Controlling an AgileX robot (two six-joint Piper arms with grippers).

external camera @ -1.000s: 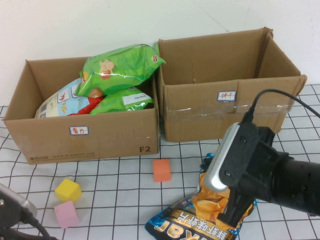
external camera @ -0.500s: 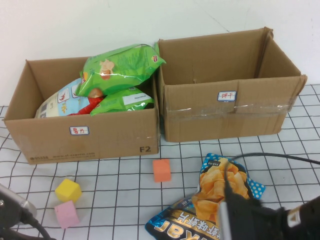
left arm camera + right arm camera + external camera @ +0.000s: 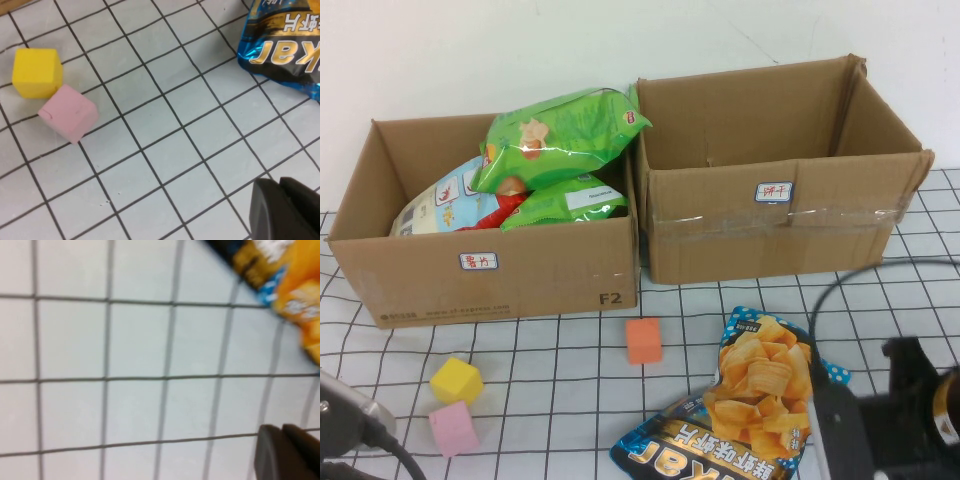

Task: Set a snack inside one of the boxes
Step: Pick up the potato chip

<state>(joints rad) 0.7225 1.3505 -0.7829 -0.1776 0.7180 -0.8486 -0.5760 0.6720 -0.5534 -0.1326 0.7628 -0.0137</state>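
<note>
Waiting on the grid cloth — the chip bag [image 3: 750, 405] is lying flat, untouched, in front of the right box [image 3: 775, 165].

Scanning from your left: the left gripper [image 3: 285, 210] is hovering by the pink cube [image 3: 452, 428], jaws together, holding nothing. The left box [image 3: 490, 265] is sitting already full of snacks; the right box is looking roomier. Your right gripper [image 3: 287, 452] is hanging just beside the bag, jaws together, empty. The bag is probably light, puffy and slick — you are likely best pinching a crimped edge seam, gently, since chips crush.
</note>
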